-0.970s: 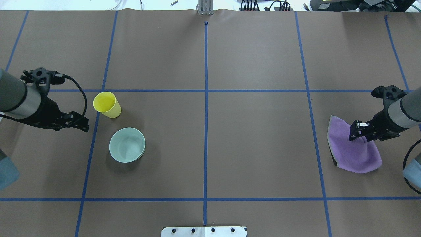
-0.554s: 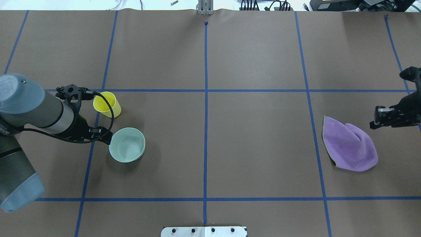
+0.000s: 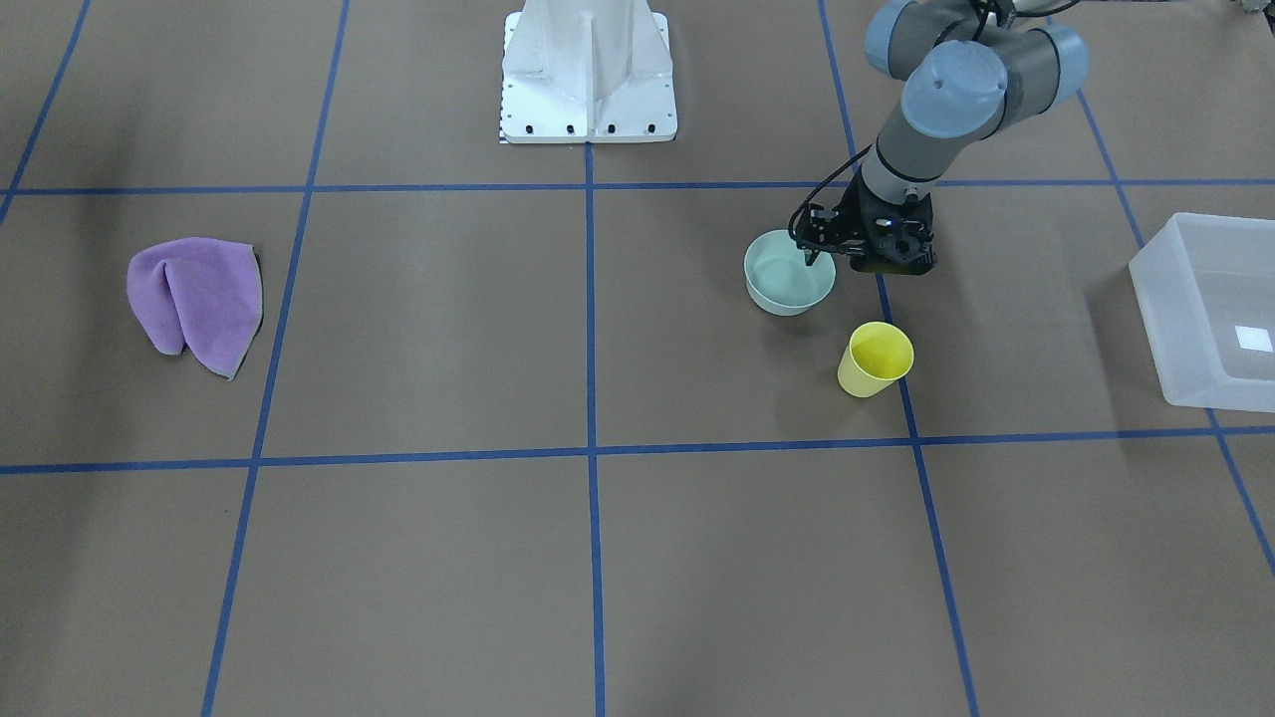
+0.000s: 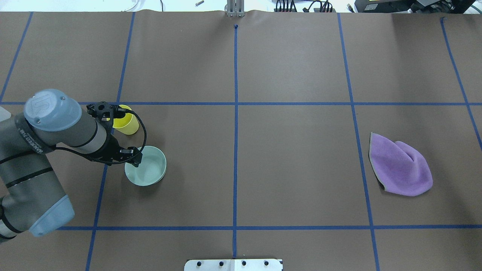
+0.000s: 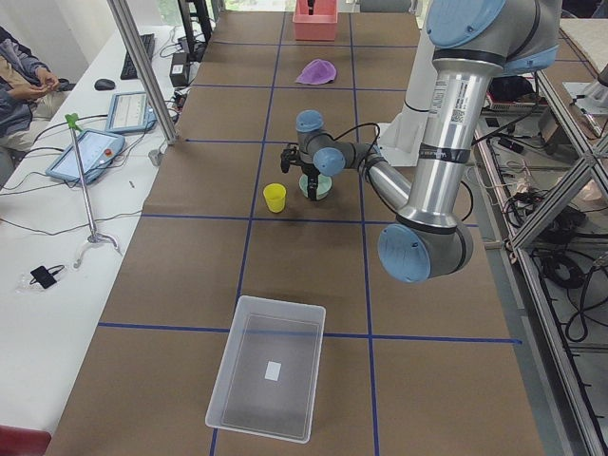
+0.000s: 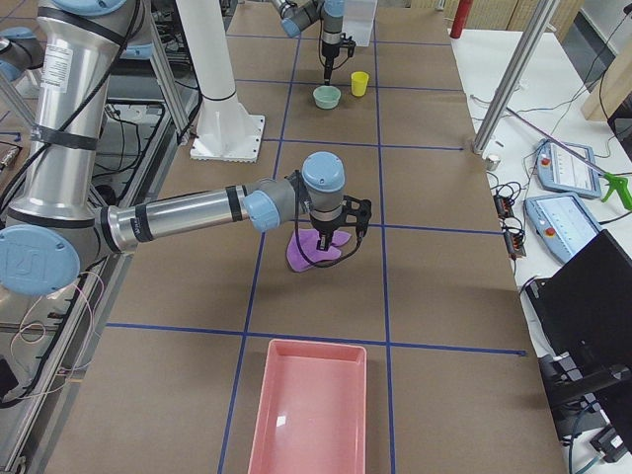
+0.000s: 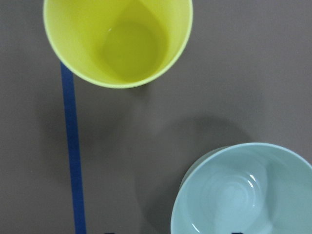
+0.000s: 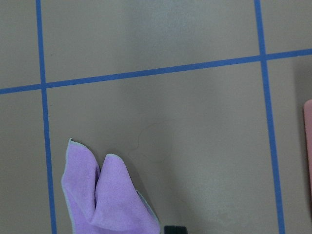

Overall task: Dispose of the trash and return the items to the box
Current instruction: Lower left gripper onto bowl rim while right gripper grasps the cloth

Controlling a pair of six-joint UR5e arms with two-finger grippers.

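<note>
The pale mint-green bowl point(image 4: 150, 169) stands on the table, with the yellow cup point(image 4: 128, 126) just behind it. My left gripper point(image 4: 134, 158) is open at the bowl's left rim point(image 3: 782, 284). In the left wrist view its fingertips point(image 7: 236, 233) straddle the rim of the bowl point(image 7: 243, 190), below the cup point(image 7: 119, 41). The purple cloth point(image 4: 399, 165) lies crumpled at the right. My right gripper point(image 6: 331, 237) hovers to the right of the cloth point(image 6: 321, 252). Its fingertips point(image 8: 174, 229) look closed together and empty. The translucent box point(image 3: 1205, 309) stands empty off my left side.
A pink tray point(image 6: 308, 415) lies at the table's right end, beyond the cloth. The white pedestal base point(image 3: 588, 75) stands at the near middle edge. Blue tape lines cross the brown table. An operator's desk with tablets runs along the far side point(image 5: 95, 142).
My left arm has swung right, bringing its gripper from beside the cup to the bowl's rim. My right gripper has left the cloth and moved out of the overhead view.
</note>
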